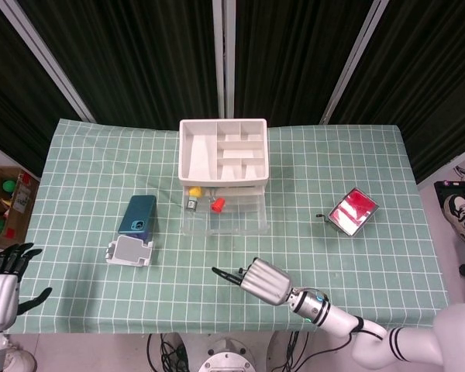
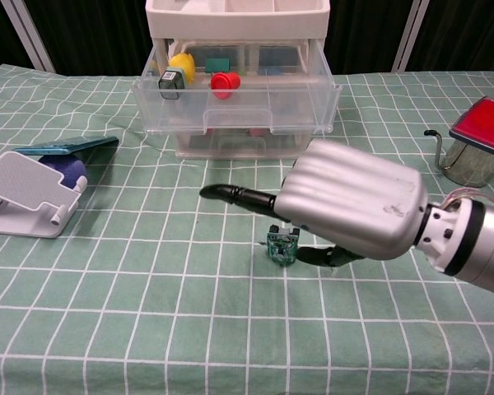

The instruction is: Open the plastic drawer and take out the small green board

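Observation:
The clear plastic drawer (image 2: 237, 105) of the white drawer unit (image 1: 222, 155) stands pulled open, with a yellow piece (image 2: 181, 66) and a red piece (image 2: 225, 82) inside. The small green board (image 2: 281, 246) is in the air just above the cloth, in front of the drawer. My right hand (image 2: 350, 210) hovers low over it, thumb at its right side, one finger stretched out to the left. In the head view the right hand (image 1: 261, 280) is near the table's front edge. My left hand (image 1: 3, 280) hangs off the table's left corner, fingers spread, holding nothing.
A teal phone (image 1: 138, 215) lies left of the drawer unit, leaning on a white stand (image 1: 129, 252). A metal cup with a red lid (image 1: 353, 211) sits at the right. The green checked cloth (image 1: 387, 256) covers the table.

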Robot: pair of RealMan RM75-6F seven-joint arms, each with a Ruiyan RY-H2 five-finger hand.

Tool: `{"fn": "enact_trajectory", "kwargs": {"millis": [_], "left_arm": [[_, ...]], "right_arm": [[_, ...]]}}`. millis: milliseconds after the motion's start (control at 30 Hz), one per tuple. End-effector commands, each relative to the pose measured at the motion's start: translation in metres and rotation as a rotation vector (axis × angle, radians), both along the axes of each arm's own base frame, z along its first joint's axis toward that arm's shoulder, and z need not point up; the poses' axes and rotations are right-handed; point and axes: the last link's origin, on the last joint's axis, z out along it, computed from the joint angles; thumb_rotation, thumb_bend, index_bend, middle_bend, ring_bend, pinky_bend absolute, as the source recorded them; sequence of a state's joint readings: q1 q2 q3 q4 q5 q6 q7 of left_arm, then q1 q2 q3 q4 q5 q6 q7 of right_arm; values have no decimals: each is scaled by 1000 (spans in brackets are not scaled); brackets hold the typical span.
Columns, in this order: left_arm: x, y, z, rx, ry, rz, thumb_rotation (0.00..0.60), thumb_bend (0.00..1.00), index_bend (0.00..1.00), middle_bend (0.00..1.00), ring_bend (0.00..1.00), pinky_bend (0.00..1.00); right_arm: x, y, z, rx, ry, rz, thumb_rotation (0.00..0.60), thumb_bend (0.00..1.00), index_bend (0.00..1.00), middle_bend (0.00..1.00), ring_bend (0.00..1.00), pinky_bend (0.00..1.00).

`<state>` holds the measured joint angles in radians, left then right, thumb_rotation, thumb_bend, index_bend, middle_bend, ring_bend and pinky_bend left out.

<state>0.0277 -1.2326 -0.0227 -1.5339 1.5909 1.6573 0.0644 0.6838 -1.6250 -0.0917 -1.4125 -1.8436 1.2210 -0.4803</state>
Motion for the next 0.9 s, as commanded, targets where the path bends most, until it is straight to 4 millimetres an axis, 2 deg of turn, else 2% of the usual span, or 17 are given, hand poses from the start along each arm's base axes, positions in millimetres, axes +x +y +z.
{"fn": "enact_trajectory", "kwargs": {"millis": [33, 167, 267, 333, 433, 533, 633, 767, 900], "left_arm": [[0, 1, -1, -1, -2, -3, 600, 2, 251, 190, 143, 206], [-1, 3, -3, -2, -4, -6, 600, 3, 251, 190, 143, 206], [0, 6, -5, -5, -9, -11, 600, 2, 251, 190, 143, 206], [1, 7, -7, -11, -9, -16, 600, 2, 251, 190, 143, 206], [2, 10, -10, -22, -8, -22, 600, 2, 251, 190, 143, 206], [5, 12, -11, -28, -2, -30, 600, 2, 251, 190, 143, 206], [6, 13, -12, -34, 8, -31, 600, 2, 251, 190, 143, 206], [9, 13, -14, -41, 12, -30, 600, 3, 251, 190, 143, 206], [10, 15, -16, -44, 12, -26, 600, 3, 251, 190, 143, 206]], "right_arm": [[-6, 5, 38, -59, -99, -38, 600, 130, 7, 974, 947, 940], [-28, 18, 98, -150, -259, -137, 600, 155, 98, 908, 877, 920], [-59, 26, 137, -227, -300, -265, 600, 176, 185, 768, 745, 846], [-80, 32, 154, -257, -291, -359, 600, 176, 172, 643, 600, 709], [-110, 38, 175, -271, -285, -525, 600, 176, 49, 321, 226, 306], [-137, 45, 187, -271, -292, -665, 600, 176, 0, 97, 14, 43], [-155, 52, 192, -264, -313, -746, 600, 176, 0, 6, 0, 0], [-170, 60, 194, -256, -365, -788, 600, 176, 0, 0, 0, 0], [-176, 63, 193, -241, -377, -813, 600, 176, 0, 0, 0, 0]]}}
